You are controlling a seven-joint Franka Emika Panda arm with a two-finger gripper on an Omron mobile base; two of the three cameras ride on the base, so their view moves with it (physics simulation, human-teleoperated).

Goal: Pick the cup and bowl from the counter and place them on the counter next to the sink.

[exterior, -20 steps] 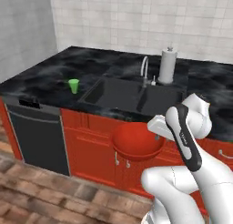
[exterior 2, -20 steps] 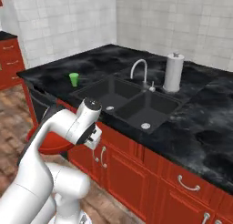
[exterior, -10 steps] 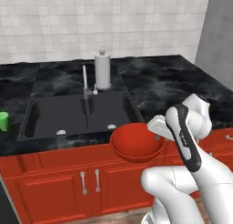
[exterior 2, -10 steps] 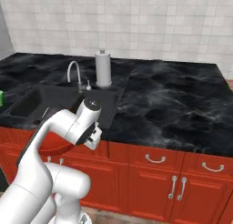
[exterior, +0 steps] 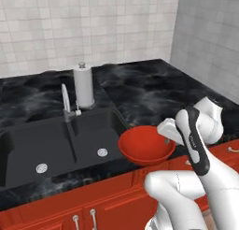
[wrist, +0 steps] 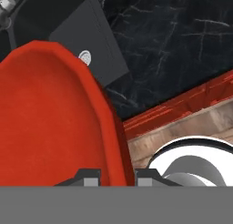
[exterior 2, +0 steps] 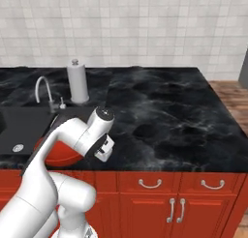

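The glossy red bowl (exterior: pixel 142 147) hangs just above the front edge of the black marble counter (exterior: pixel 154 89), right beside the sink (exterior: pixel 51 145). My gripper (exterior: pixel 164 138) is shut on the bowl's right rim. In the hand view the bowl (wrist: pixel 54 118) covers the left half, and its rim passes between the two tips of the gripper (wrist: pixel 119 175). From the right base view the bowl (exterior 2: pixel 57 153) peeks out behind my arm, with the gripper (exterior 2: pixel 100 154) at its edge and the counter (exterior 2: pixel 169 116) stretching to the right. The cup is out of view.
A thin silver faucet (exterior: pixel 65 100) and a paper towel roll (exterior: pixel 84 86) stand behind the sink. Red cabinets (exterior 2: pixel 160 193) with handles run under the counter. Tiled walls close the back and the right side. Wooden floor (exterior 2: pixel 232 89) lies past the counter's right end.
The base has driven to the right along the counter, so the whole scene slid left and the cup left the view. The bowl has stayed in the gripper's hold.
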